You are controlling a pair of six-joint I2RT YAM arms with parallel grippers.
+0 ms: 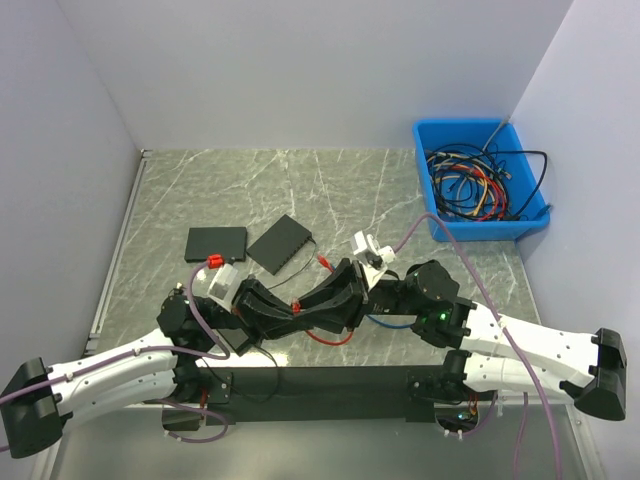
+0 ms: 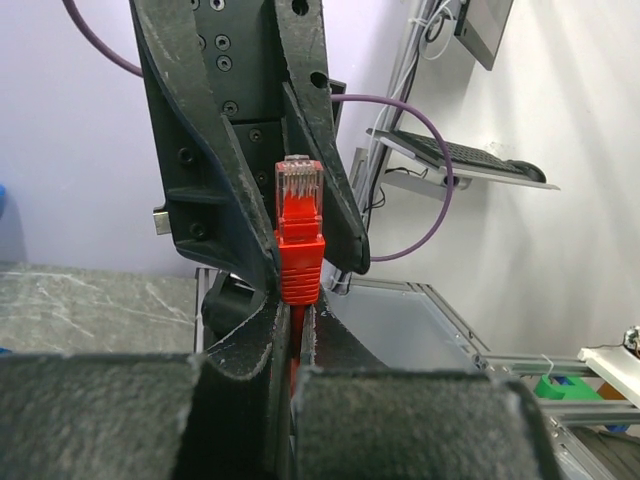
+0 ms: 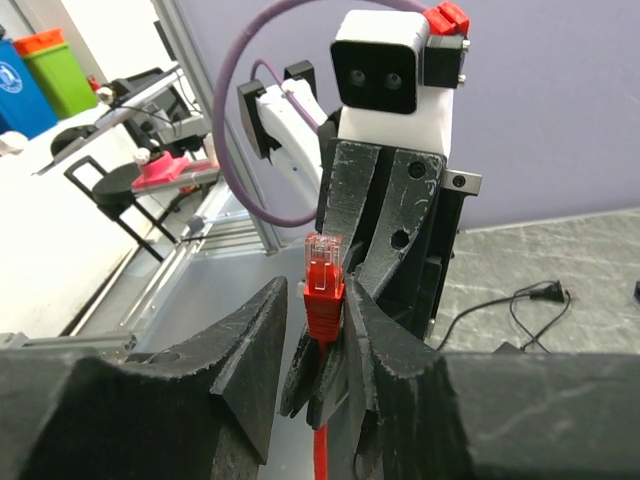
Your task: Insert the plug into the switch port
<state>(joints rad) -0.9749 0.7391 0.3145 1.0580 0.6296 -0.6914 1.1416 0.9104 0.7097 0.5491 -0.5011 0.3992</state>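
A red network plug (image 2: 300, 225) with a clear tip stands upright between both grippers; it also shows in the right wrist view (image 3: 325, 285). My left gripper (image 2: 293, 318) is shut on the red cable (image 3: 320, 440) just below the plug. My right gripper (image 3: 318, 292) is open and straddles the plug: one finger (image 3: 395, 335) touches it, and the other (image 3: 250, 345) stands off with a gap. In the top view the two grippers meet at the table's near middle (image 1: 300, 305). Two flat black boxes (image 1: 216, 243) (image 1: 281, 243) lie behind them; I cannot see any ports.
A blue bin (image 1: 480, 231) full of cables sits at the back right. The red cable loops on the table (image 1: 325, 339), with its other end (image 1: 323, 261) near the boxes. A thin black wire (image 1: 310, 250) runs from the right-hand box. Walls close in left and right.
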